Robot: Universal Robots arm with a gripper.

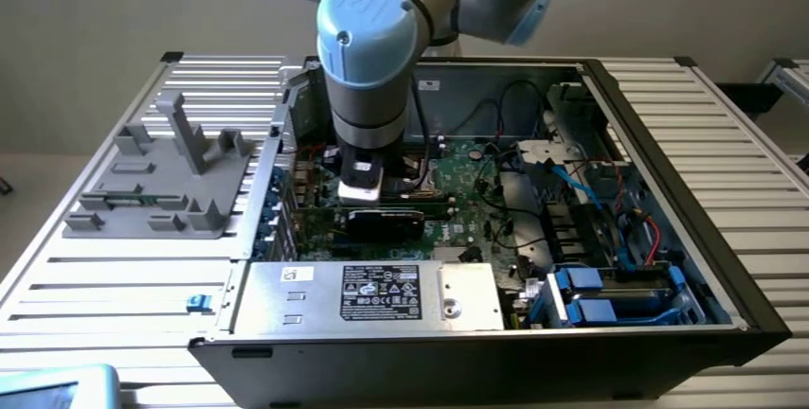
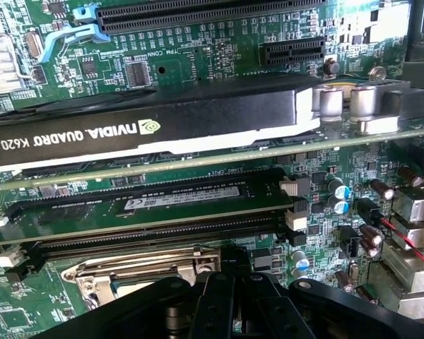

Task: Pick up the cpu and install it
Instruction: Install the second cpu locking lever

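Hovering beside the "NVIDIA QUADRO K620" card (image 2: 155,120), the fingers are shut on nothing.

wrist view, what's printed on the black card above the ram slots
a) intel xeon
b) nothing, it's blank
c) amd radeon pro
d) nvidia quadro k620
d: the black card carries white lettering reading NVIDIA QUADRO K620, upside down in the wrist view, beside a green logo.
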